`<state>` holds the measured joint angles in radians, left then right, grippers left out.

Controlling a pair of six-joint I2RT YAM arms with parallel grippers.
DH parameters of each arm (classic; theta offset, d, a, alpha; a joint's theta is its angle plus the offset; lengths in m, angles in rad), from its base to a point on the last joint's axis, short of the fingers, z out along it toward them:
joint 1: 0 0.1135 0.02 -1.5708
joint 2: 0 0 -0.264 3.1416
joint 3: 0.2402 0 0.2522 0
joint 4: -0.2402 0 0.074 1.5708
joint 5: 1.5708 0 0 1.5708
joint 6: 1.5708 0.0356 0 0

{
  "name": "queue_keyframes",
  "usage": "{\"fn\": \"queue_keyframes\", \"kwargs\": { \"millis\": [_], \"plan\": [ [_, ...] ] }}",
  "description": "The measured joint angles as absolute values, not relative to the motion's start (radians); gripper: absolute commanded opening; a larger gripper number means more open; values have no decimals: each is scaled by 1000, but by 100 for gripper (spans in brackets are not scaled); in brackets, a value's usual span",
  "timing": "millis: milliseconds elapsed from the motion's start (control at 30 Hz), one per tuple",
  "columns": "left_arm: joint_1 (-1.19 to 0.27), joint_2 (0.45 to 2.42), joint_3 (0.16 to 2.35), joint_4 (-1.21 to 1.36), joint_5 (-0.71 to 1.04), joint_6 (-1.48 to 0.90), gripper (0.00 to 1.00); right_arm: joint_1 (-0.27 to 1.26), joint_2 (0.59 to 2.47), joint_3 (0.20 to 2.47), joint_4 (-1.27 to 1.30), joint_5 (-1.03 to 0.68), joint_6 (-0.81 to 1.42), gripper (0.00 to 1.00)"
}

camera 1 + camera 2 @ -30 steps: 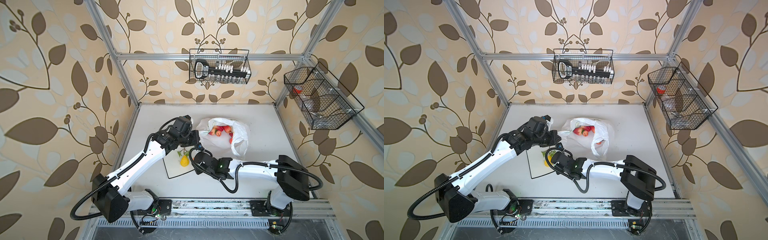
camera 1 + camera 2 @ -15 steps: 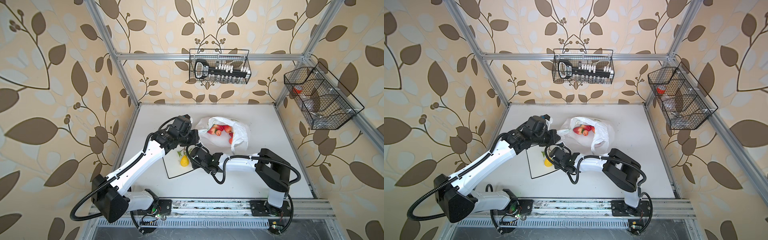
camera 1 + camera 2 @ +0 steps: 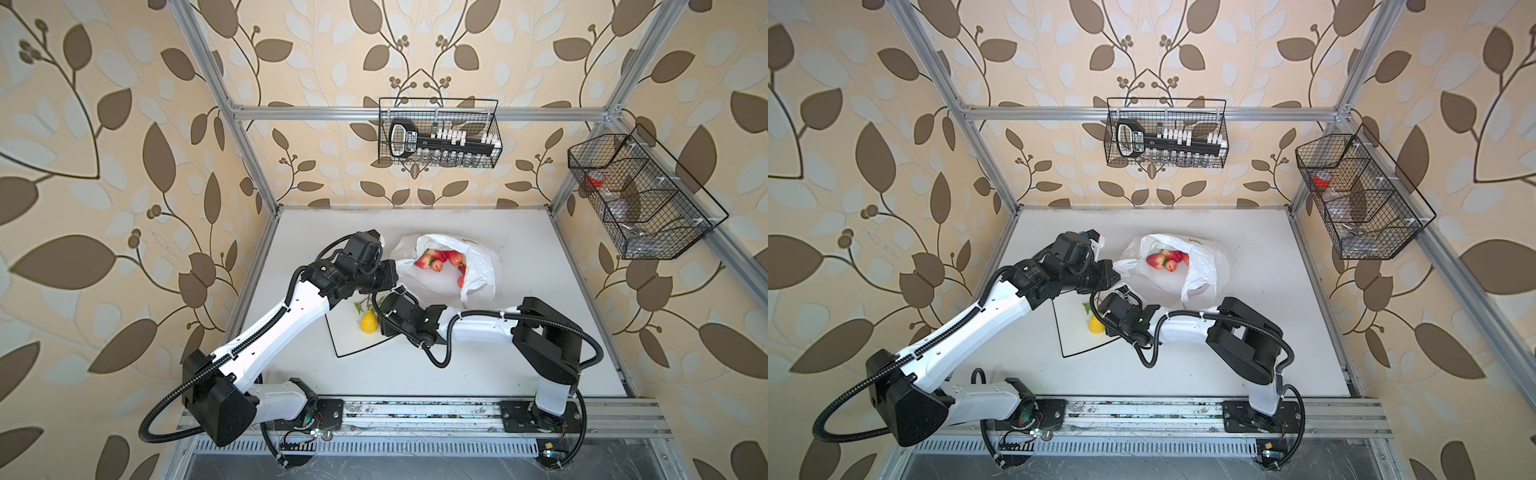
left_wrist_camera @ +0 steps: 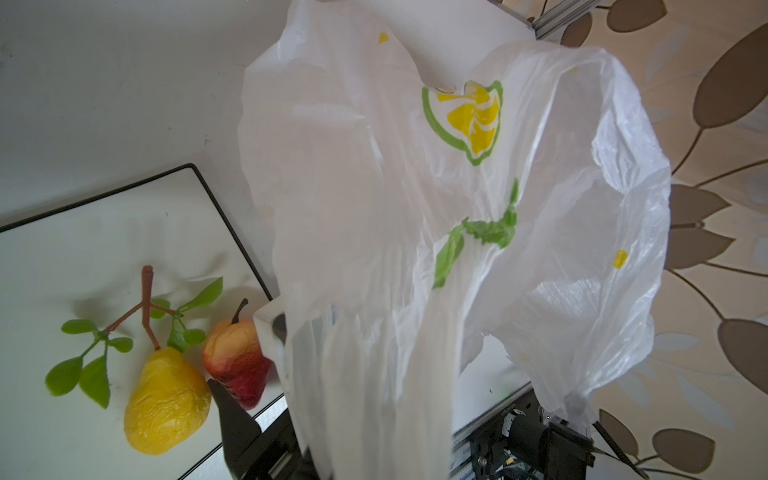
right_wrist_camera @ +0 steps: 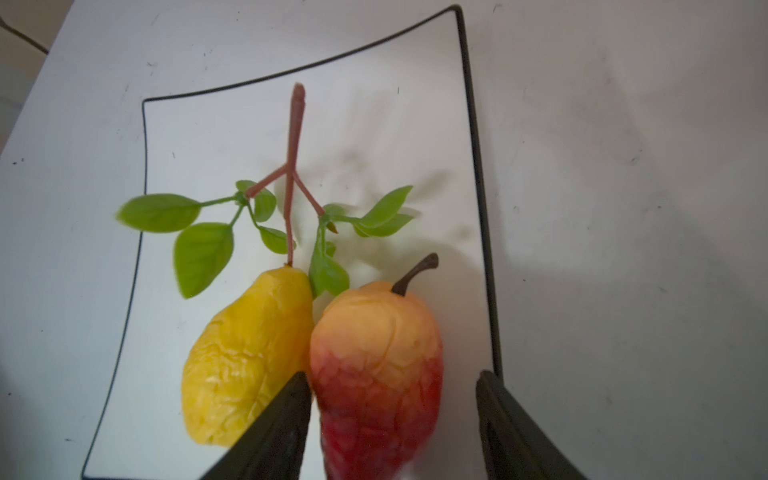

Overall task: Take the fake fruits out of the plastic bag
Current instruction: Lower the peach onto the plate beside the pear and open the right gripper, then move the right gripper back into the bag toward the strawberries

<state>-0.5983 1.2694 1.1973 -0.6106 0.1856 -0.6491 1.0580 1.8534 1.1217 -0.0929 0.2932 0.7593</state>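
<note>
While the left fingers (image 3: 395,272) are closed on the edge of the plastic bag (image 3: 480,266), I cannot see them directly in the left wrist view, because the thin film spreads out from them and covers them. I take them as pressed together on that edge, at the 9 o'clock side of the bag. The bag lies on the counter (image 3: 540,332) near its middle, at about 1 o'clock from the plate (image 3: 353,347), and its mouth stands open upward. Inside it I count several red fruits (image 3: 440,259) in both top views, in a group near 11 o'clock of the opening, and more toward 4 o'clock.

Two fruits lie on the plate. The yellow pear (image 3: 368,325) lies near the middle of the plate, and in a top view its leafy stem points to about 11 o'clock. The red-and-orange fruit (image 5: 374,361) lies just beside it and touches it. The right fingers (image 5: 286,419) stand apart, one on each side of this fruit: one finger is in the narrow place between the two fruits, the other is clear of the fruit, over the black rim of the plate. In both top views the right wrist hides this fruit; that arm comes to the plate from 3 o'clock.
</note>
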Motion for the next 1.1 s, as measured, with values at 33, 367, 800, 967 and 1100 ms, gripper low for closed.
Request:
{"fn": "queue_keyframes", "kwargs": {
  "millis": [33,367,800,967,1100],
  "plan": [
    [-598,1269,1197,-609,186,-649,0,1061,1832,1114,-94,295,757,64],
    [-598,1259,1203,-596,202,-642,0,1167,1590,1010,-121,310,691,60],
    [-598,1259,1203,-597,202,-634,0,1214,1357,843,-96,204,608,59],
    [-598,1259,1203,-583,210,-634,0,1194,1339,764,-127,187,644,58],
    [-598,1259,1203,-573,214,-634,0,1215,1275,751,-136,167,603,57]
  ]
}}
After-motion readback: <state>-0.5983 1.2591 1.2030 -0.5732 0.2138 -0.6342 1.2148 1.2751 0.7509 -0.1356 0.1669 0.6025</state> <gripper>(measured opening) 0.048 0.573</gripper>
